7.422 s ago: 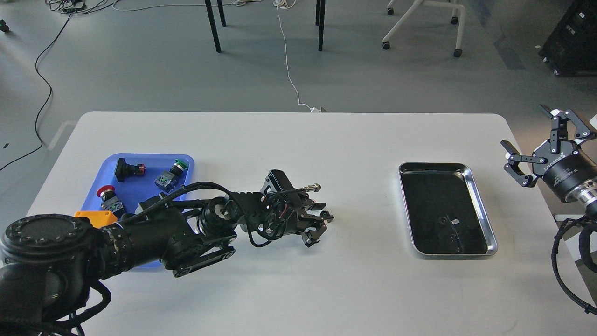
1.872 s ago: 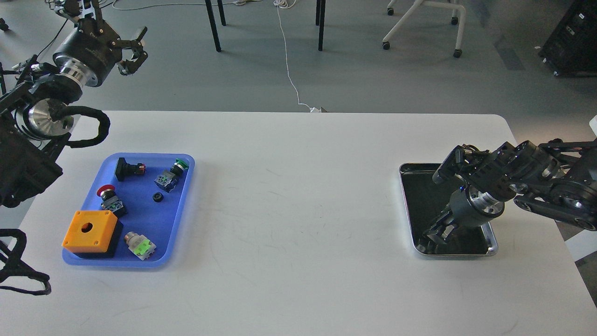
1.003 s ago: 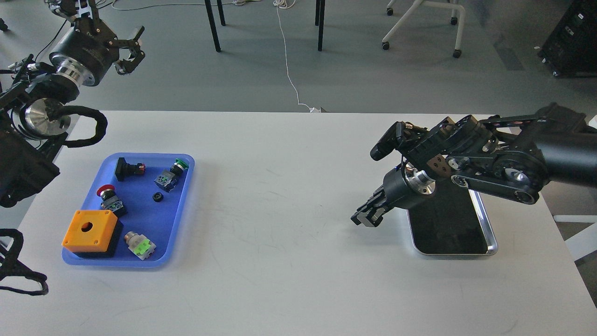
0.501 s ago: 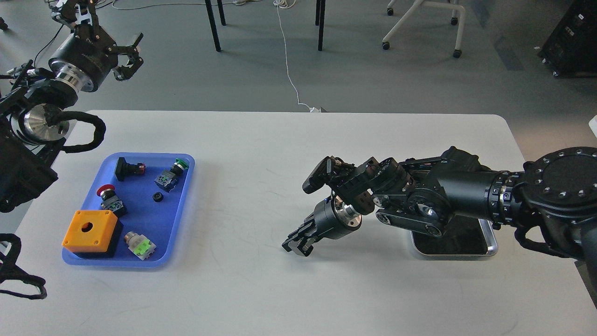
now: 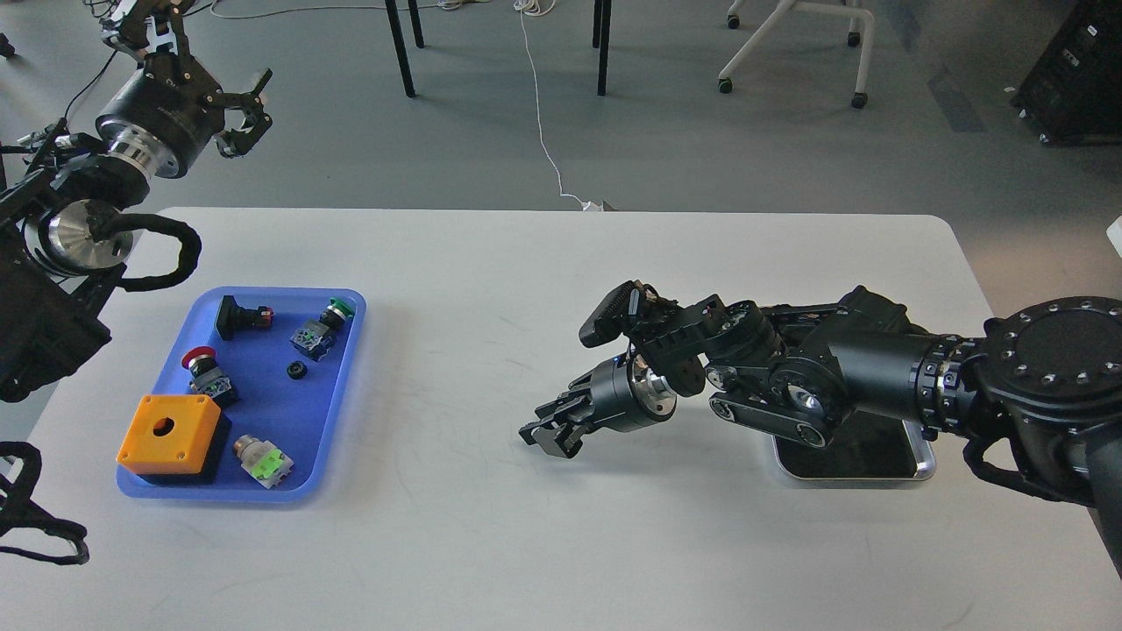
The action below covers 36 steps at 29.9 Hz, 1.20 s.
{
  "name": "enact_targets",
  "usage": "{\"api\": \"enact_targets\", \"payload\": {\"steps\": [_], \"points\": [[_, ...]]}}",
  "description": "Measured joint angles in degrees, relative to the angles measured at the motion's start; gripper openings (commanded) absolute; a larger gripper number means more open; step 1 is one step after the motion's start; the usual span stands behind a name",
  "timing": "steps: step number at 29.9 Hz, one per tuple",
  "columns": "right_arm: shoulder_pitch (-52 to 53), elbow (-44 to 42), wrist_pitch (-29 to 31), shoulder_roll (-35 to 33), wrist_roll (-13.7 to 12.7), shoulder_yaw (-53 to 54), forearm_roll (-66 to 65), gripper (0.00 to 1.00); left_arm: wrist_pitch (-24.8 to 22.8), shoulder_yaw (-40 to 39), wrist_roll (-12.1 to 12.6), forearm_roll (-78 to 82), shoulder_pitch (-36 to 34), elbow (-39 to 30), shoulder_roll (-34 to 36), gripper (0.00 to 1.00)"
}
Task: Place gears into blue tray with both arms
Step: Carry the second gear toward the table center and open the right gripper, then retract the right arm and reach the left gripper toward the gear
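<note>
One gear (image 5: 296, 371), a tiny black toothed ring, lies in the middle of the blue tray (image 5: 337, 412) at the table's left. My right arm reaches across the table's centre. Its gripper (image 5: 545, 431) hangs low over the bare tabletop, well right of the blue tray. Anything there may be between the dark fingers is too small to make out. My left gripper (image 5: 203, 63) is raised high beyond the table's far left corner, its fingers spread wide and empty.
The blue tray also holds several push-button switches and an orange box (image 5: 168, 429) with a round hole. A shiny steel tray (image 5: 916, 464) sits at the right, mostly covered by my right arm. Table legs and cables lie on the floor beyond.
My right gripper left the steel tray, where a gear had lain, and swept left to the table's centre, moving slightly toward the table's far side in the last half second. The left arm has risen.
</note>
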Motion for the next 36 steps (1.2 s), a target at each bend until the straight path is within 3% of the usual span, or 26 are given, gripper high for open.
{"api": "enact_targets", "payload": {"steps": [3, 7, 13, 20, 27, 32, 36], "points": [[0.16, 0.06, 0.0, 0.0, 0.0, 0.33, 0.1, 0.77, 0.0, 0.16, 0.1, 0.09, -0.04, -0.09, 0.08, 0.98], [0.88, -0.04, 0.0, 0.0, 0.0, 4.02, 0.55, 0.95, 0.0, 1.62, 0.11, 0.12, -0.04, -0.18, 1.31, 0.98], [1.9, -2.04, 0.69, -6.12, 0.0, 16.63, 8.56, 0.97, 0.0, 4.01, -0.08, 0.76, 0.21, -0.33, 4.02, 0.98], [0.23, 1.83, 0.85, -20.9, 0.0, 21.82, 25.25, 0.97, -0.01, 6.54, -0.68, 9.98, 0.06, -1.51, 5.4, 0.98], [-8.41, 7.56, 0.19, -31.91, 0.0, 29.58, 42.13, 0.97, -0.03, 6.34, -0.79, 22.67, -1.13, -14.3, 6.43, 0.98], [-17.27, 8.35, 0.74, -34.12, 0.0, 39.48, 51.22, 0.97, -0.01, 6.23, -0.79, 33.5, -1.3, -24.55, 6.04, 0.98], [-22.66, 8.45, 2.27, -35.38, -0.01, 45.57, 57.61, 0.97, -0.01, 6.42, -0.65, 44.93, -0.64, -37.03, 7.11, 0.98]]}}
